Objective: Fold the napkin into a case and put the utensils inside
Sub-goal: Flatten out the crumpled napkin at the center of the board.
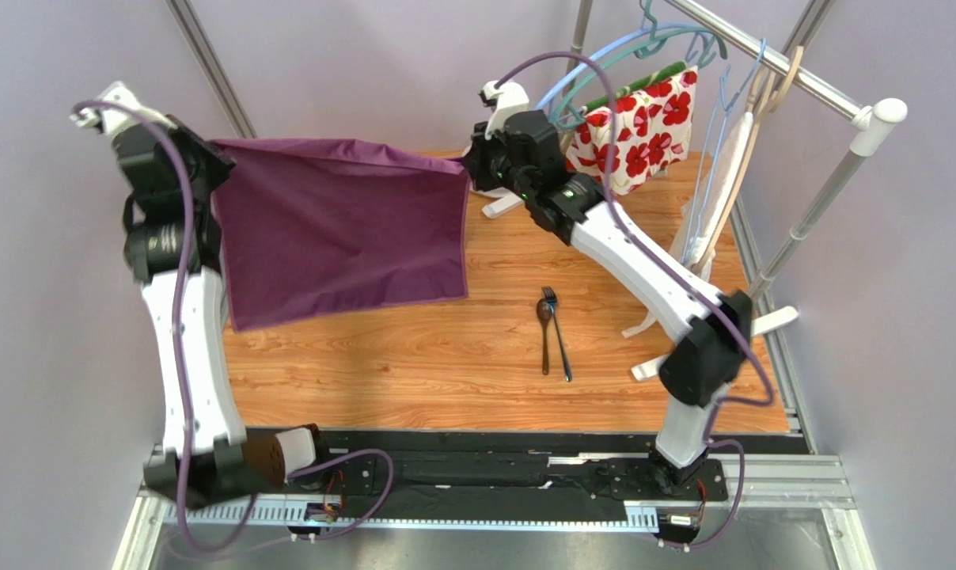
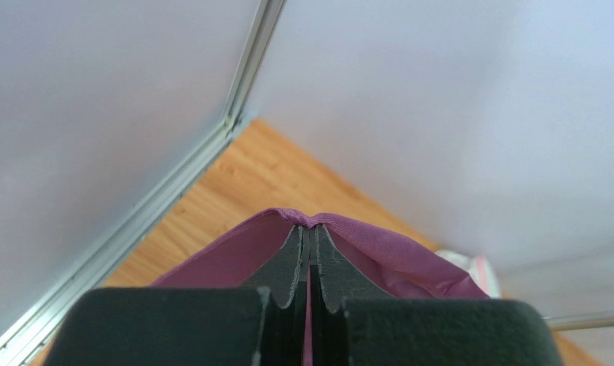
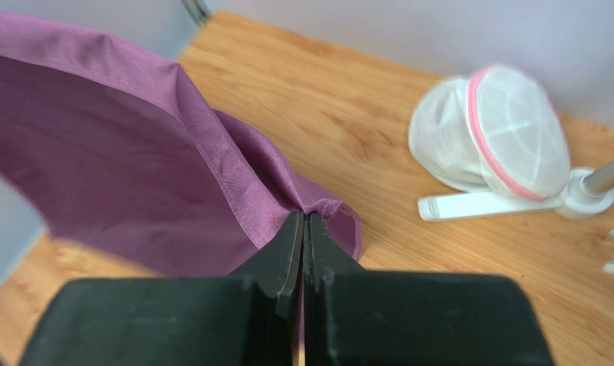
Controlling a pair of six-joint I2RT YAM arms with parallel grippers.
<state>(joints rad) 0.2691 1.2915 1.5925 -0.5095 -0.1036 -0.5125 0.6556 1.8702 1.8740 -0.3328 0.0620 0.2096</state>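
Top external view: the wooden counter (image 1: 447, 368) fills the middle of the scene, and above its far half the napkin (image 1: 340, 226) hangs as one open, unfolded plum sheet stretched between the two arms. Its top edge runs taut from the left tool (image 1: 215, 152) to the right tool (image 1: 469, 169), and the cloth drops from that edge toward the arm bases. I cannot tell whether the bottom hem touches the wood.

Beyond and outward of the right tool stands a clothes rack (image 1: 804, 74) with a white pole and several hangers (image 1: 685, 42). A white flowered cloth (image 1: 640, 125) with red blooms hangs from one of them, just behind the right wrist.

In the right wrist view a white mesh pouch (image 3: 493, 130) with pink trim lies on the counter ahead and to the right of the tool's tips, against the rack's white foot.

Each tool is pinched tight on a top corner of the napkin. In both wrist views the dark fingers (image 2: 291, 259) meet with only cloth between them, and purple fabric bunches over the tips.

The utensils (image 1: 553, 335) lie on bare wood nearer the bases than the right tool, apart from the napkin's lower corner. They are two slim dark pieces lying close side by side, and the spoon (image 1: 543, 318) is the leftward one.
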